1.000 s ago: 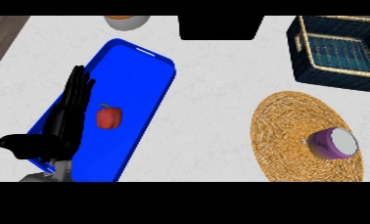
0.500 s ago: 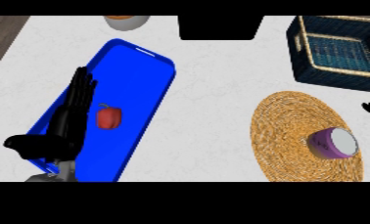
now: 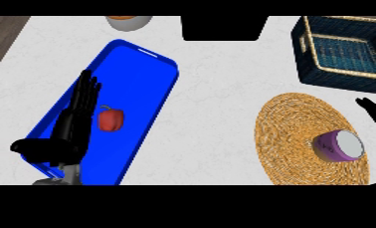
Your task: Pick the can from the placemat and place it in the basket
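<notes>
Where white counter [image 3: 220, 97] bearing placemat [image 3: 286, 137] ends, perhaps wood floor [image 3: 10, 29] shows.

I see everything through one camera in my head, which looks steeply down on the white counter [image 3: 213, 97]. The side nearest my body lies along the view's lower edge and the far side along the top, where a bowl [image 3: 129, 21] and a dark block [image 3: 224, 28] are cut off. A strip of wooden floor [image 3: 11, 28] shows at the upper left corner. The view is not mirrored. My left hand [image 3: 73, 122] comes in from the lower left, over the blue tray [image 3: 140, 87], and my right hand [image 3: 365, 106] barely crosses the right edge. The camera sits close enough that the basket [image 3: 308, 48] at upper right and the placemat [image 3: 286, 137] at lower right are both cropped.
</notes>
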